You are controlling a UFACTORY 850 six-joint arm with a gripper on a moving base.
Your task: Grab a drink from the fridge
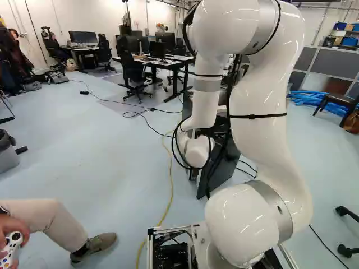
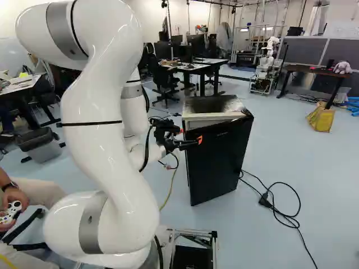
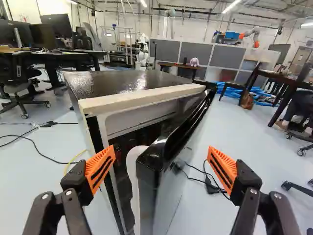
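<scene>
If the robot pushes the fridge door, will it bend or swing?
Probably swing: the door stands a bit ajar on the fridge. It likely won't bend, since it looks thick and straight. Its shiny black surface might be slippery, too.

Item: one arm [image 2: 109, 148], glossy white; grey bands [image 2: 91, 224] are ringing its rounded joints, black straps [image 2: 92, 123] and cables [image 2: 147, 148] are wrapping it. Item: one black gripper [image 2: 190, 135], carrying ribbed orange pads [image 3: 100, 169], silvery screws [image 3: 277, 196].

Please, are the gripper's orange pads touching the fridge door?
Apart. The wrist view shows the orange pads on either side of the fridge door, with a visible gap at each.
</scene>
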